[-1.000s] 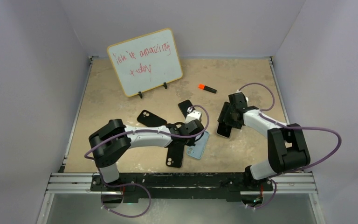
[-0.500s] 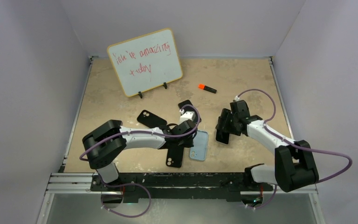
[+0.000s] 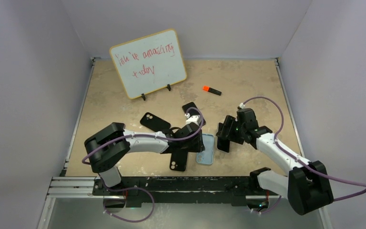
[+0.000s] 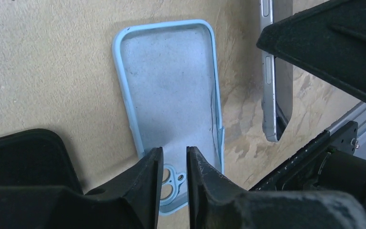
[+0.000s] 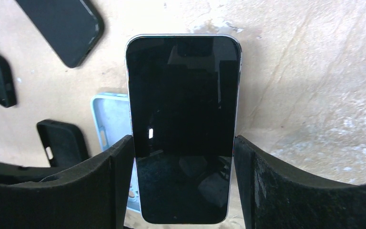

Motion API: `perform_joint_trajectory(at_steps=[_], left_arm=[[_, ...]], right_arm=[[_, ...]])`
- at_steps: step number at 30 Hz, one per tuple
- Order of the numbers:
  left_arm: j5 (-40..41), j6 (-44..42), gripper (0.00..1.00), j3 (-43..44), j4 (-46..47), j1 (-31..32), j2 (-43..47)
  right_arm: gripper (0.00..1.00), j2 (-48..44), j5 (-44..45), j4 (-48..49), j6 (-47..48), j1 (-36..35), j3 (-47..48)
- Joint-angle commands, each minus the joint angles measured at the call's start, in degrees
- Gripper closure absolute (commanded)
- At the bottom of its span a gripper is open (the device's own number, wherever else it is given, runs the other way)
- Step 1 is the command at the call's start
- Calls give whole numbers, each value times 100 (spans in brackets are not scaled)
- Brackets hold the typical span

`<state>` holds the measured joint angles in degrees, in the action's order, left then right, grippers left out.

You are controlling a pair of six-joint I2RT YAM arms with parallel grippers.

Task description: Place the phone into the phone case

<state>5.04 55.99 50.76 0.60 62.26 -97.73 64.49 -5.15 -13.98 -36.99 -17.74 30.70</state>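
Note:
The light blue phone case lies open side up on the tan table, its camera cutout toward my left gripper. The jaws of that gripper stand a narrow gap apart just over the cutout end, with nothing between them. My right gripper is shut on the phone, a dark-screened handset with a silver frame held by its long sides. The phone hangs just right of the case, edge-on in the left wrist view. Part of the case shows behind the phone.
Black cases lie at the left of the blue one, farther back and behind the left wrist. A whiteboard stands at the back left, an orange marker at the back middle. Walls enclose the table.
My right arm has carried the phone left and nearer, up beside the blue case. The left jaws have parted slightly, and the case now lies straighter.

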Motion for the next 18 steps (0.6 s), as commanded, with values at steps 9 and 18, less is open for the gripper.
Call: perform_joint_trajectory(at_steps=[9, 18], left_arm=[[105, -345, 39, -776, -7, -864, 1769], [836, -994, 20, -700, -1252, -1061, 2981]], right_arm=[[51, -483, -205, 166, -1063, -806, 149], [52, -479, 309, 304, -1976, -1669, 412]])
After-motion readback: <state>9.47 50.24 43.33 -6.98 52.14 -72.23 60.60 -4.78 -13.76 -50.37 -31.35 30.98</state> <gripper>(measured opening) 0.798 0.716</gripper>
